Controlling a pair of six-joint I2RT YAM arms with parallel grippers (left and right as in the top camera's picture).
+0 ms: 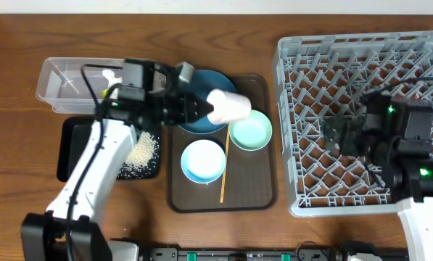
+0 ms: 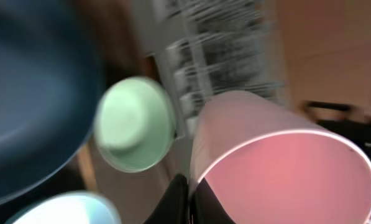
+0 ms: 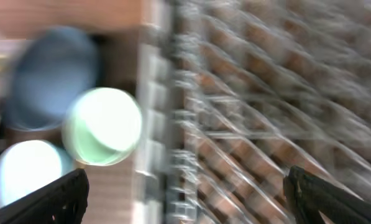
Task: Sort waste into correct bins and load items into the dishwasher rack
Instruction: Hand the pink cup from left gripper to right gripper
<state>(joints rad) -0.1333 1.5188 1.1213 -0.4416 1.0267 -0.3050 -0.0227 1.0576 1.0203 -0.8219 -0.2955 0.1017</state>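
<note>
My left gripper [image 1: 201, 107] is shut on the rim of the pinkish-white cup [image 1: 229, 105], held on its side above the dark-blue plate [image 1: 205, 116]; the cup fills the lower right of the left wrist view [image 2: 284, 162]. The mint-green bowl [image 1: 250, 130], light-blue bowl [image 1: 203, 160] and wooden chopstick [image 1: 224, 170] lie on the brown tray [image 1: 263, 185]. My right gripper [image 1: 336, 138] is open and empty over the grey dishwasher rack [image 1: 296, 87]. Rice [image 1: 140, 154] lies on the black tray [image 1: 71, 145]. The clear tub [image 1: 56, 80] holds white tissue [image 1: 109, 75] and a yellow-green scrap [image 1: 104, 93].
The rack takes up the right third of the wooden table. The brown tray sits in the middle, the tub and black tray at the left. The right wrist view shows the mint-green bowl [image 3: 103, 124], both blue dishes and the rack's lattice, blurred.
</note>
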